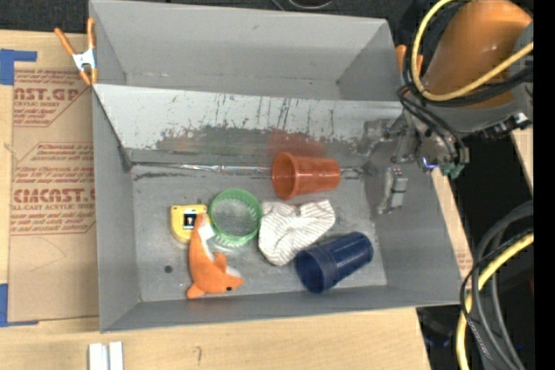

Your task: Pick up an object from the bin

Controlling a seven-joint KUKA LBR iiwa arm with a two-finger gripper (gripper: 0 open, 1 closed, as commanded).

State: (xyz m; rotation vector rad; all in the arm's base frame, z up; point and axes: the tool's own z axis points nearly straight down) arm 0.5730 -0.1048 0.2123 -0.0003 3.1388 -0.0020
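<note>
Camera view from above puts the gripper at the right of the grey bin, low over bare floor by the right wall, with the orange wrist cover above it at the upper right of the frame. Nothing can be seen in its grasp, and whether it is open or closed cannot be told from this angle (the metal parts blur together against the grey).

Nearest to it is the orange plastic cup, lying on its side just to the left of the gripper and apart from it. Its long axis runs left to right across the frame, with the wide mouth to the left and the narrow base towards the gripper. A short move left would probably bring the gripper over it, and a grip across the cup's body, not along it, looks the better fit.

Below and left of the gripper lies the dark blue cup, also on its side, touching the white cloth. Further left, a green see-through cup, an orange toy fish and a small yellow item lie close together.
</note>
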